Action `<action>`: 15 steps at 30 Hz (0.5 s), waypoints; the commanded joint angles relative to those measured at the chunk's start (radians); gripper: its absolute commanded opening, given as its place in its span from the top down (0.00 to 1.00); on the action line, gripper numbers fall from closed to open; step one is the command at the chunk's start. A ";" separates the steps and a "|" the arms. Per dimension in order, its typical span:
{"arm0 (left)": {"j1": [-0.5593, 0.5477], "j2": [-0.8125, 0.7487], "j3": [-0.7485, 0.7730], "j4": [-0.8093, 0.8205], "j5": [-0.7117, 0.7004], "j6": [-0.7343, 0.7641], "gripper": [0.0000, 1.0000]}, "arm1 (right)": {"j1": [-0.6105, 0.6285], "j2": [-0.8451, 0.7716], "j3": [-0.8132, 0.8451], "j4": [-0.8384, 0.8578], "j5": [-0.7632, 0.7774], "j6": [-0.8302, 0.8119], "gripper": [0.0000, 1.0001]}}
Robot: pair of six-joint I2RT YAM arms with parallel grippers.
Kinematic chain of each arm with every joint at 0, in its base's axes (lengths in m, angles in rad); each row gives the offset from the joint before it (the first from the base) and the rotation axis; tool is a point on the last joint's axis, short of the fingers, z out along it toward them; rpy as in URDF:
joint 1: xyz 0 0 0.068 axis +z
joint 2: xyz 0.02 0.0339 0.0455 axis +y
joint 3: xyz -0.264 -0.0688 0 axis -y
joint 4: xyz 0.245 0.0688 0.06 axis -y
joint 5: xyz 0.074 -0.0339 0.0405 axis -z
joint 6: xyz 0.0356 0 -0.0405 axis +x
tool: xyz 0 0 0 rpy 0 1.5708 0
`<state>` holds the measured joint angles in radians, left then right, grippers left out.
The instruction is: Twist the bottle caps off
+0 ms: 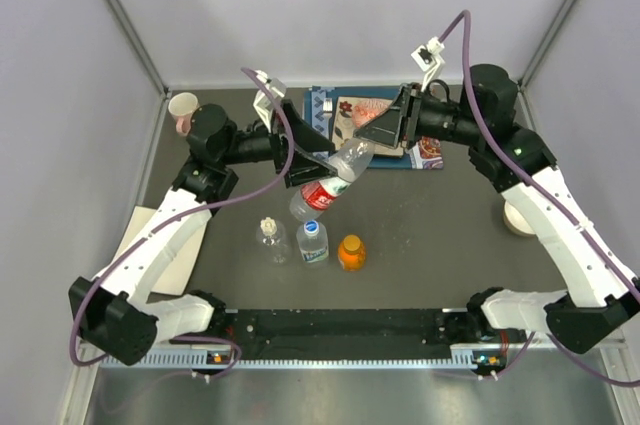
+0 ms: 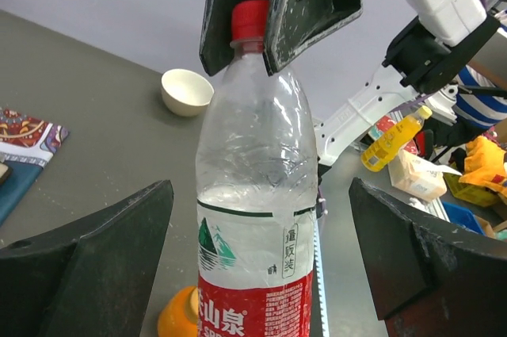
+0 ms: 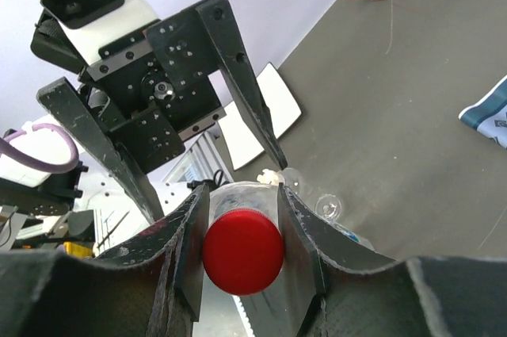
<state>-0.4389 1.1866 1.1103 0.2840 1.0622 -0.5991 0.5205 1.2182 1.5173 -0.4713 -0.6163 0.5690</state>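
**Top external view.** The red-label bottle (image 1: 322, 193) is tilted above the table (image 1: 440, 235), with its base toward the near left and its neck toward the far right. The right gripper (image 1: 363, 130) is closed at the neck end. The left gripper (image 1: 312, 173) sits around the bottle's body with its jaws spread wide. Three bottles stand upright in a row on the near side of the red-label bottle:
- the plain clear bottle (image 1: 270, 241), with the white cap (image 1: 267, 227) on it;
- the blue-label bottle (image 1: 312, 245), with the blue cap (image 1: 312, 228) on it;
- the orange bottle (image 1: 351, 255), with the orange cap (image 1: 351, 242) on it.

A pink mug (image 1: 183, 110) stands well to the far left of the red-label bottle. A white bowl (image 1: 518, 220) stands well to its right.

**Left wrist view.** The red-label bottle fills the centre of the frame, more than half full of clear liquid. The red cap (image 2: 249, 20) is on its neck, clamped between the two fingers (image 2: 313, 4) of the right gripper. The left gripper's own fingers (image 2: 87, 266) stand one on each side of the bottle's body. A clear gap shows on both sides (no contact, nothing held).

**Right wrist view.** The red cap is seen end-on and is pinched between the right gripper's pads (image 3: 297, 246), one on each side. The jaws are closed to the width of the cap. Beyond the cap, the left gripper faces the camera with its fingers splayed apart around the bottle's body.
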 commanded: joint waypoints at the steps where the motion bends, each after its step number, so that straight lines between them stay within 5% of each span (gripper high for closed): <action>1: -0.018 -0.005 0.017 -0.066 0.008 0.079 0.02 | -0.008 0.017 0.075 0.054 -0.022 -0.004 1.00; 15: -0.052 0.025 0.025 -0.128 -0.007 0.142 0.02 | -0.007 0.017 0.124 0.056 -0.046 -0.021 1.00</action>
<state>-0.4706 1.1908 1.1103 0.1471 1.0462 -0.4873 0.5205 1.2465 1.5997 -0.4557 -0.6415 0.5575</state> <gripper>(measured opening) 0.986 0.366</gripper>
